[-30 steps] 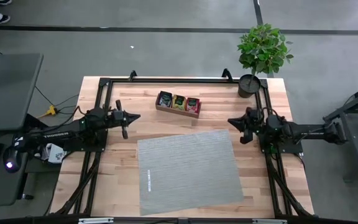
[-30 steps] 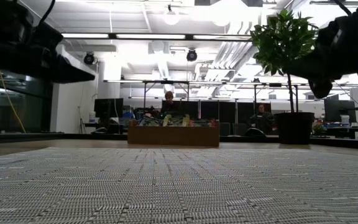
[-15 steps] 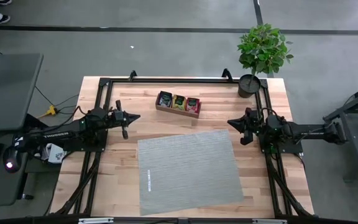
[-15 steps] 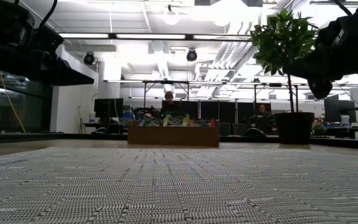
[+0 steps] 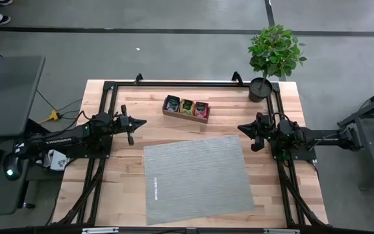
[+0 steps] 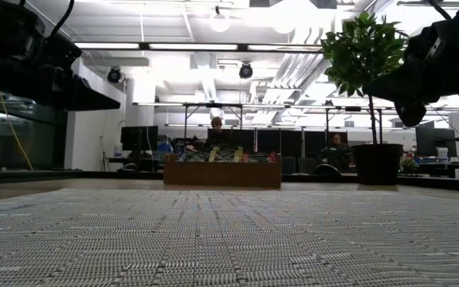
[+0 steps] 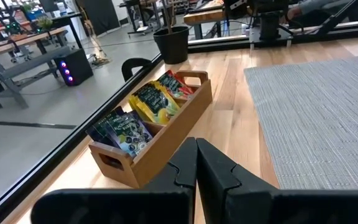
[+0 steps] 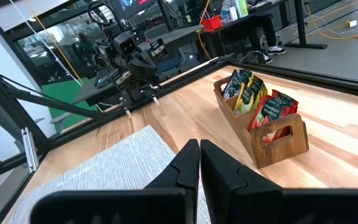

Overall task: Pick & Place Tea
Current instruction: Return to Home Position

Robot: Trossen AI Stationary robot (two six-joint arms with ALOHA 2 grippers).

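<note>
So the big wooden tabletop (image 5: 125, 195) fills most of the high view, and a grey mat (image 5: 197, 179) lies on its lower middle, turned a bit askew. Nothing sits on the mat.

The two dark arms are parked on opposite sides. The left arm (image 5: 76, 136) comes in from the left edge, and the left gripper (image 5: 140, 122) hangs over bare wood just off the mat's upper left corner. The right arm (image 5: 317, 138) comes in from the right edge, with the right gripper (image 5: 242, 128) near the mat's upper right corner. Each one's fingers are pressed together with nothing between them, which is really clear in both wrist views. Both grippers are well apart from the tray.

A potted plant (image 5: 274, 52) stands at the upper right corner of the tabletop.

The wooden tray (image 7: 166, 140) is in the upper middle of the high view, just above the mat and not touching it. All the tea sachets I can see are in it, standing on edge. The black sachets (image 5: 172, 104) are in the left compartment as the high view shows it, the yellow-green sachets (image 5: 187, 106) are in the middle one, and the red sachets (image 5: 202, 108) are in the right one.
</note>
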